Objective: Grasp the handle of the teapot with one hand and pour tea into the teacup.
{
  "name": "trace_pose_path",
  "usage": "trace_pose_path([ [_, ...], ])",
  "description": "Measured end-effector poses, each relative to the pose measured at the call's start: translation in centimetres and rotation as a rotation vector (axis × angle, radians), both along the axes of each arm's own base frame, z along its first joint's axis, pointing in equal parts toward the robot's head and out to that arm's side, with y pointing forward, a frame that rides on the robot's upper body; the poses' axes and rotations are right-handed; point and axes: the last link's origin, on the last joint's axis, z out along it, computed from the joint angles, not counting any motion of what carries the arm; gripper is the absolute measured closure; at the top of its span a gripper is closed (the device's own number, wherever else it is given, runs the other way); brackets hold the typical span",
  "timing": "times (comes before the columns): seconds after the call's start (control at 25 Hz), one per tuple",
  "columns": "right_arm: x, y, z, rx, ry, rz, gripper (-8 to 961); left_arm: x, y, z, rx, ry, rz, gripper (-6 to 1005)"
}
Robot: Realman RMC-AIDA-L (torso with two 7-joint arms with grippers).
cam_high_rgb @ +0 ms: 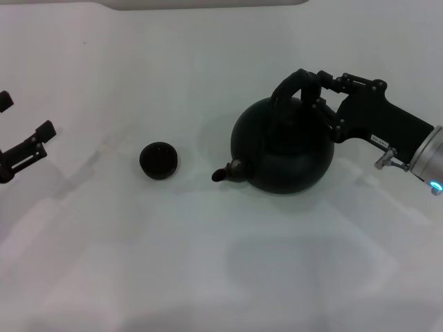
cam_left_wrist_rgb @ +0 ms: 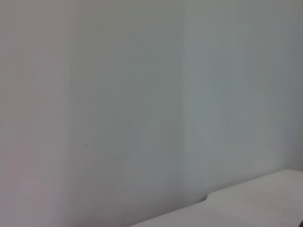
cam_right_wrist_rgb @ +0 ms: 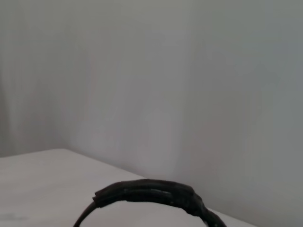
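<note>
The matte-black teapot (cam_high_rgb: 284,149) stands on the white table right of centre, with its spout (cam_high_rgb: 227,171) pointing left toward the teacup. The small dark teacup (cam_high_rgb: 159,160) sits upright on the table to the left of the spout, apart from it. My right gripper (cam_high_rgb: 317,90) reaches in from the right and is opening around the rear part of the arched handle (cam_high_rgb: 289,88), one finger on each side. The handle's top (cam_right_wrist_rgb: 151,194) shows close up in the right wrist view. My left gripper (cam_high_rgb: 24,124) hangs open and empty at the far left edge.
The white table (cam_high_rgb: 208,263) stretches around both objects. A pale wall fills the left wrist view, with a table corner (cam_left_wrist_rgb: 246,198) low down in it. The table's far edge (cam_high_rgb: 208,5) runs along the top of the head view.
</note>
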Motion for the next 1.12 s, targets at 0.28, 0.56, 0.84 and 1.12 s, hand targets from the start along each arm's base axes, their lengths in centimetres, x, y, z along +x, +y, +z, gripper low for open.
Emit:
trace_pose_path([
  [0.28, 0.2, -0.1, 0.0, -0.004, 0.001, -0.012, 480, 0.0, 0.0, 0.0, 0.003, 0.003, 0.001, 114],
  [0.56, 0.6, -0.4, 0.8, -0.007, 0.018, -0.004, 406, -0.4, 0.1, 0.3, 0.020, 0.010, 0.017, 114],
  [0.84, 1.9, -1.7, 2.2, -0.060, 0.046, -0.011, 379, -0.6, 0.1, 0.5, 0.031, 0.016, 0.029, 114],
  [1.12, 4.5, -2.7, 5.5, 0.038, 0.069, -0.081, 373, -1.4, 0.2, 0.5, 0.041, 0.033, 0.080, 114],
])
